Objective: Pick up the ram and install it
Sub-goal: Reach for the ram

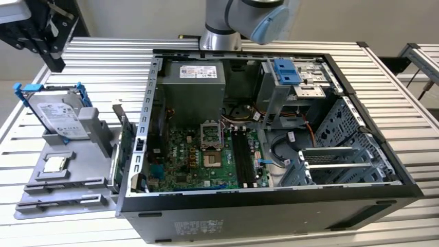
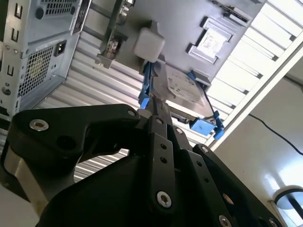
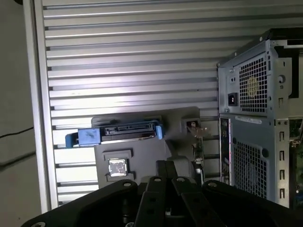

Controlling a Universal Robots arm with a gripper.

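Over the slatted worktop [image 1: 103, 56], ram not safely picked out; claw [image 3: 169, 164] pressed together.
Ram is too thin to tell apart: cannot say whether it sits in the narrow slots at the near end of the gray holder [image 1: 86, 172] or in the dark board slots [image 1: 240, 149] inside the computer case [image 1: 274, 216]. In both wrist views the claw's fingers [image 2: 152, 111] lie tight against each other, aimed toward the gray holder and well apart from it. The holder carries a hard drive [image 1: 58, 116] in a blue frame and a small square silver chip [image 1: 55, 163]. A green card [image 1: 125, 154] stands on edge between holder and open case. The arm [image 1: 233, 20] is at the exterior view's top, behind the case.
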